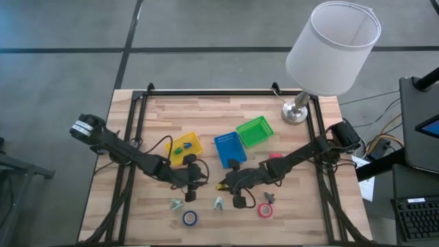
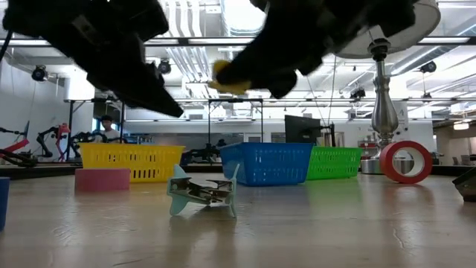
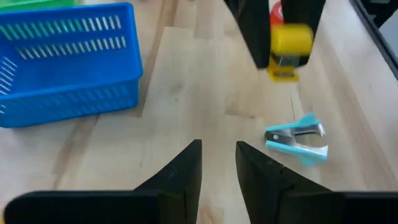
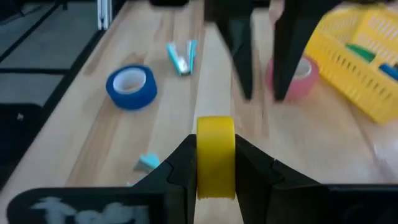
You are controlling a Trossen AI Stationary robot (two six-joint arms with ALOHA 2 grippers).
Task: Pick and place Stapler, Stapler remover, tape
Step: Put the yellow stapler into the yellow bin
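One item is in hand — the yellow stapler (image 4: 216, 157), pinched in the right claw (image 1: 226, 185) at lower centre; next, carry it to a bin. Left claw (image 3: 217, 168) waits, fingers slightly spread.

A workshop lit by bright ceiling lights (image 2: 223, 15).
A white-shaded lamp (image 1: 333, 48) stood on the wooden table (image 1: 206, 110) above a grey floor (image 1: 62, 82).

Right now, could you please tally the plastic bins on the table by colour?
yellow bin: 1
blue bin: 1
green bin: 1
Total: 3
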